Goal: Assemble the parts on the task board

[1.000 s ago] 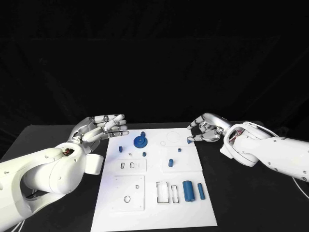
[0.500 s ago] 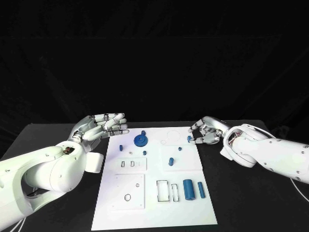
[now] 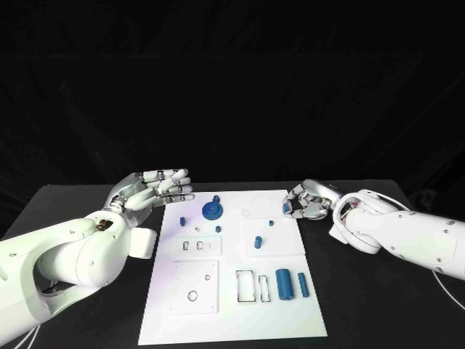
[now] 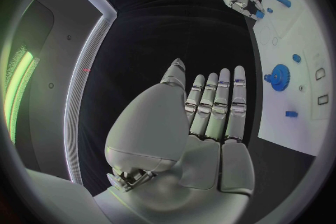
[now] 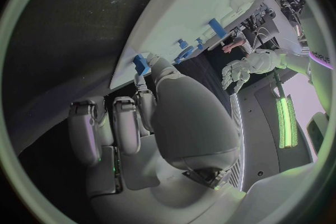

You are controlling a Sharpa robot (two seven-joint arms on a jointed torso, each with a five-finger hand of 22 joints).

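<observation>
Over the last second the right hand [image 3: 308, 203] has come down a little, with only a slight sideways drift, at the board's [image 3: 232, 320] far right corner. The small blue part [image 3: 286, 208] it pinches has travelled with it. The right wrist view shows that part [image 5: 140, 63] nipped at the fingertips [image 5: 145, 89] right at the board's edge, so the fingers are closed on it. The left hand [image 3: 149, 192] has barely shifted; it hovers off the board's far left corner with flat, straight fingers [image 4: 217, 101] gripping nothing.

My reading is that the carry is nearly over and the placing step is next, probably into one of the faint outlines at the far right of the board, though which one I cannot tell.

The pinched part is short and mostly hidden by fingers; its long axis seems roughly upright, but I cannot be sure. On the board, the gear [image 3: 211, 211] stands at the far left. The big cylinder [image 3: 282, 286] and the thin peg [image 3: 303, 287] lie side by side at the near right, long axes running near to far. A short peg [image 3: 256, 244] sits mid-board.
</observation>
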